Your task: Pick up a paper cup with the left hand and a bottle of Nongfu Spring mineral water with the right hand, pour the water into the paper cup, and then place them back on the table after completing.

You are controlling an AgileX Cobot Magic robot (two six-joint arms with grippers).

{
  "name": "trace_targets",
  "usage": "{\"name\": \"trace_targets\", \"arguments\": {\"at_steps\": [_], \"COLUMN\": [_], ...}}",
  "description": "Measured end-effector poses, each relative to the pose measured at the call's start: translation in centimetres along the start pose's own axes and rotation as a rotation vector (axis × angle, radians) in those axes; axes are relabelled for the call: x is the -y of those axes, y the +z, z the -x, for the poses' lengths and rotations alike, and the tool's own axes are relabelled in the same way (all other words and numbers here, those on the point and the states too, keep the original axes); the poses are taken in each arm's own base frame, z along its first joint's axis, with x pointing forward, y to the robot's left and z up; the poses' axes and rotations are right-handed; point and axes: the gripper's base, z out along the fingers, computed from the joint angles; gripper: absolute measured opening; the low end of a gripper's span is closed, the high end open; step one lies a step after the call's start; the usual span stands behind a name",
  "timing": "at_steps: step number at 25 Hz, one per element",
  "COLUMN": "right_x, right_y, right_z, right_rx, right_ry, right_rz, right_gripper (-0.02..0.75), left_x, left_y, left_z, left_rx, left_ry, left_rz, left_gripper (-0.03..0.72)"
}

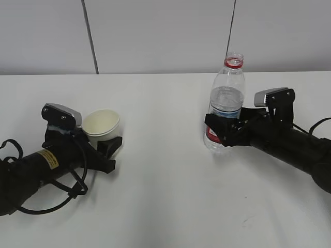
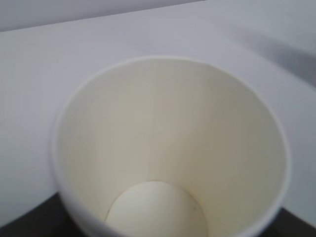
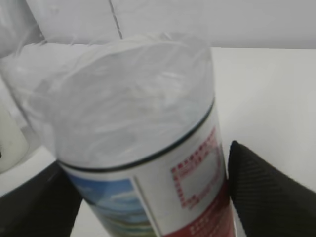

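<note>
The paper cup [image 1: 102, 125] stands upright and empty toward the counter's [image 1: 165, 206] left edge, between the fingers of my left hand [image 1: 106, 147], which holds it. My right hand [image 1: 223, 132] is open around the upright water bottle [image 1: 225, 103] toward the right edge.
</note>
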Motion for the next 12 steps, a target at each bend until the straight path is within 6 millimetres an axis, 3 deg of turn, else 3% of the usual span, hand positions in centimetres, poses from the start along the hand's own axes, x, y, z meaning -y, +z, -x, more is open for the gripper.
{"name": "trace_targets", "arguments": {"at_steps": [5, 12], "right_x": [0.10, 0.11], "right_y": [0.37, 0.37], "right_z": [0.15, 0.20], "right_rx": [0.008, 0.013], "right_ry": [-0.007, -0.006], "right_rz": [0.005, 0.004], "right_gripper": [0.638, 0.465], "left_x": [0.03, 0.18], "left_y": [0.00, 0.00], "left_z": [0.00, -0.03], "left_rx": [0.000, -0.003], "left_ry": [0.002, 0.009], "left_rz": [-0.003, -0.020], "left_gripper": [0.435, 0.435]}}
